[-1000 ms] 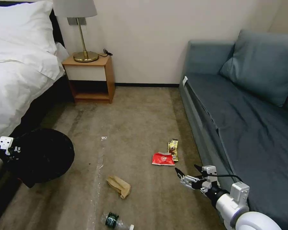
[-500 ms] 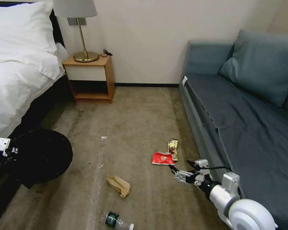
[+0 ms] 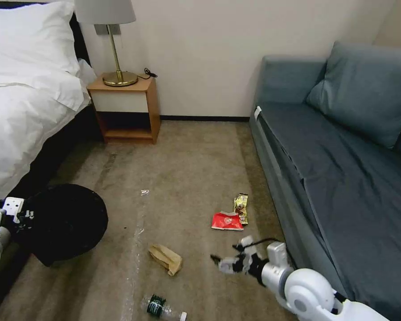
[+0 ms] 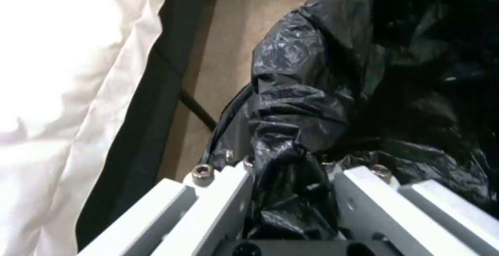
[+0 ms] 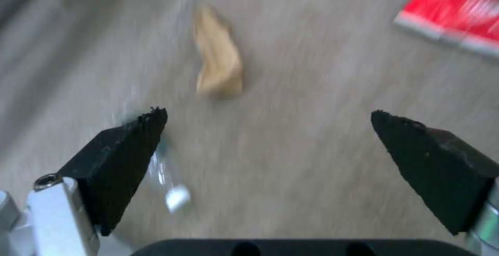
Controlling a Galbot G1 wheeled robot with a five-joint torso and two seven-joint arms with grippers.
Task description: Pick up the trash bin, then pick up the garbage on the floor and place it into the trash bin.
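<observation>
With the left gripper (image 4: 291,193) clamped on the bin (image 3: 64,220) at near left, bottle (image 3: 158,307), paper bag (image 3: 165,259), red packet (image 3: 227,221) and gold wrapper (image 3: 241,207) all lie unpicked; the right gripper (image 3: 229,263) hovers low over the carpet, fingers apart.

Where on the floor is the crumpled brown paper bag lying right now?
In the head view, the brown paper bag lies on the carpet near the middle, between the trash bin on the left and the right gripper, with the bottle just nearer the robot.
</observation>
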